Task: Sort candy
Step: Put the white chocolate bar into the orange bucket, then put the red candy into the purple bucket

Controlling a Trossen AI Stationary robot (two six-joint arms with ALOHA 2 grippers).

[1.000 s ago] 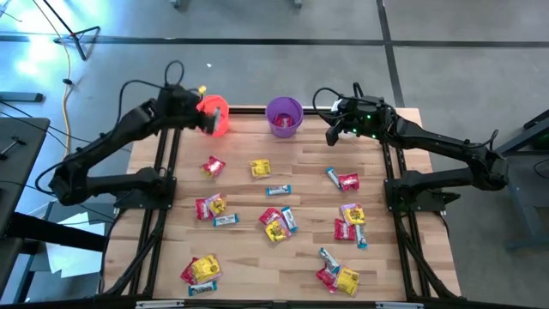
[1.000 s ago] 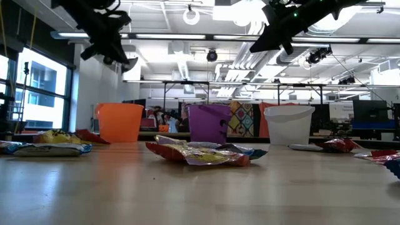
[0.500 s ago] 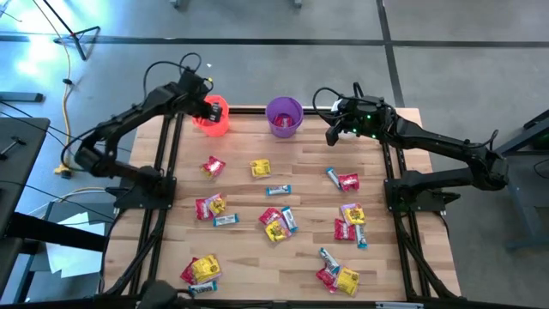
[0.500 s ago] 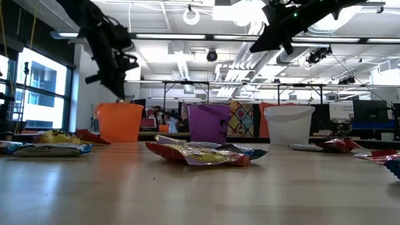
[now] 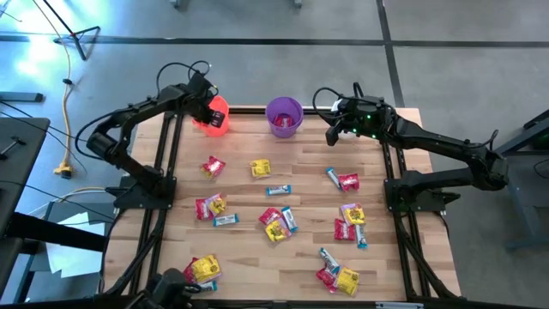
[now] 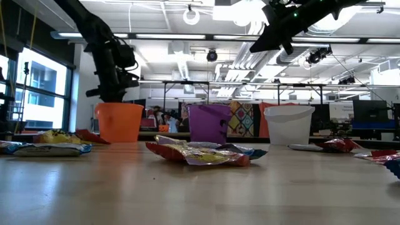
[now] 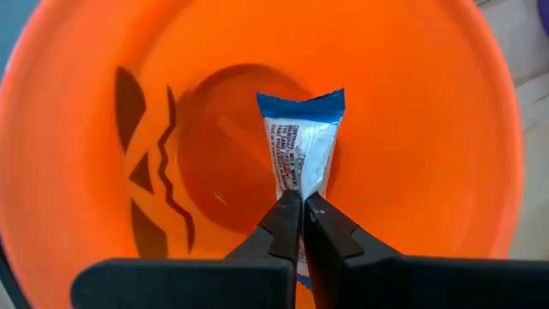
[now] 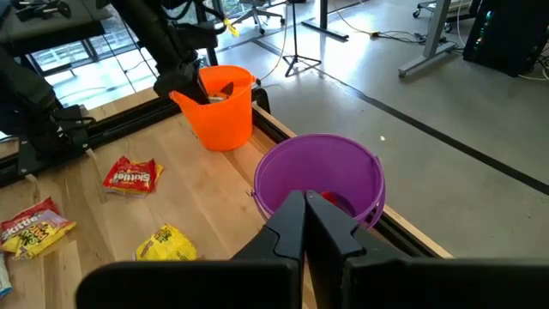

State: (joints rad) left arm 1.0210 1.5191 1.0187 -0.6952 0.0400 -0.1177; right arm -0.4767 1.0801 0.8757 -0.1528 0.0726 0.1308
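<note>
While pinching blue-and-white bar (image 7: 302,159), left end effector (image 7: 302,206) points into orange cup (image 7: 429,129).

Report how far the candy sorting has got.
Done: little that shows; something red lies in the purple cup. In hand: the left gripper is shut on a blue-and-white bar over the orange cup, not yet let go. The right gripper hangs shut and empty beside the purple cup. Left: most of it, with red, yellow and blue candy scattered across the table.
</note>
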